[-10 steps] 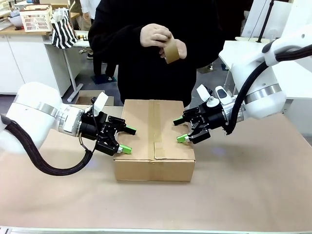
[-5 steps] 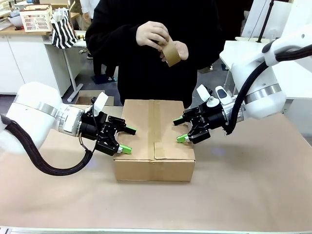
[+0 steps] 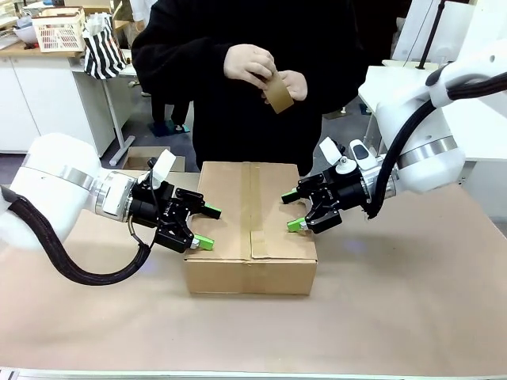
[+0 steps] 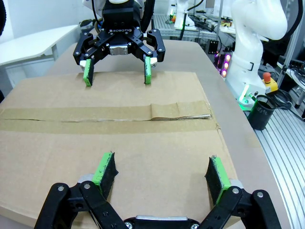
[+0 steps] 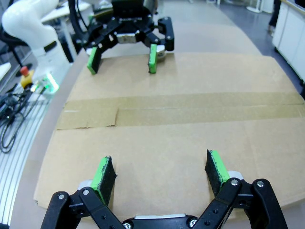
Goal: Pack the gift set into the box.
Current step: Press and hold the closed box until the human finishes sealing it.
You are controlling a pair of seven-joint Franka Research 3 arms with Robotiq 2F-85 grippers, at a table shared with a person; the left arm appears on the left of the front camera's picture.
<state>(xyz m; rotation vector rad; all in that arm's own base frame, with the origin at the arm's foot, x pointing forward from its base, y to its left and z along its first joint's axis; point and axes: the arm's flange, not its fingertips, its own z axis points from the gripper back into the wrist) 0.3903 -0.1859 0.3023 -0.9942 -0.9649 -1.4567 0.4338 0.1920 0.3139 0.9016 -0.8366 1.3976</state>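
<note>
Now the box [image 3: 249, 273] sits closed and taped on the worktop [image 3: 396, 301], between the two claws. The left claw [image 3: 207, 227] and right claw [image 3: 291, 212] are both released, spread over its opposite top edges. Beyond them, a person's hands [image 3: 249, 62] hold a tape roll [image 3: 279, 95].

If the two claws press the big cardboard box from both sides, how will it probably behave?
The cardboard box looks closed, with tape along its seam, so it should stay fairly stiff, though corrugated walls may dent under pressure. It is wide, low and flat on the table, so it would likely slide, not tip. Its weight cannot be judged.
</note>
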